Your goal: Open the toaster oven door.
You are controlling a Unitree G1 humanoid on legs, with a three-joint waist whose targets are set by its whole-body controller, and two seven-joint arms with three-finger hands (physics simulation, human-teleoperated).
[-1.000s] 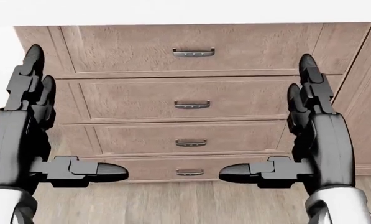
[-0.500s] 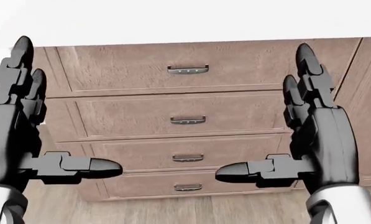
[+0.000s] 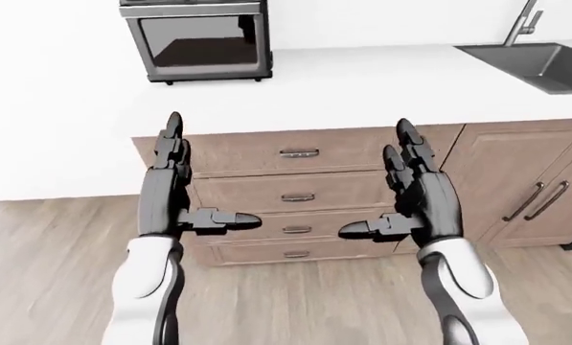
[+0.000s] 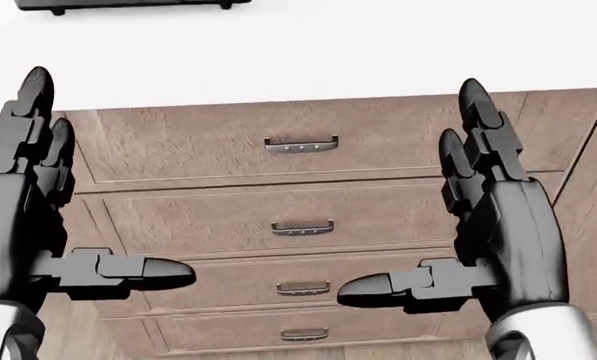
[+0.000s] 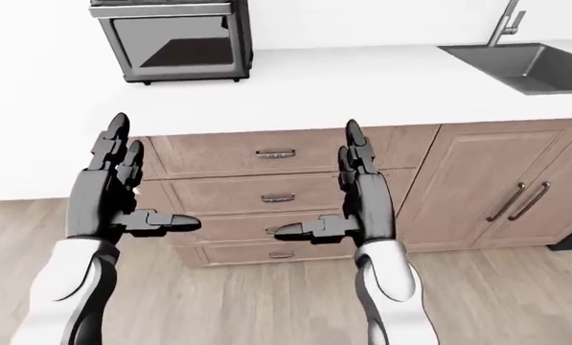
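Both hands are raised, palms facing each other, holding nothing. The left hand (image 3: 171,188) has its fingers (image 3: 174,136) extended upward and its thumb pointing right toward the other hand. The right hand (image 3: 419,194) mirrors it, fingers (image 3: 407,144) up and thumb pointing left. The oven (image 3: 197,42) stands on the counter (image 3: 381,83), well above the left fingertips and apart from both hands; its glass door (image 3: 199,39) is closed. Between and beyond the two thumbs is a stack of drawers (image 3: 298,194). The sink (image 3: 540,63) lies up and right of the right fingers.
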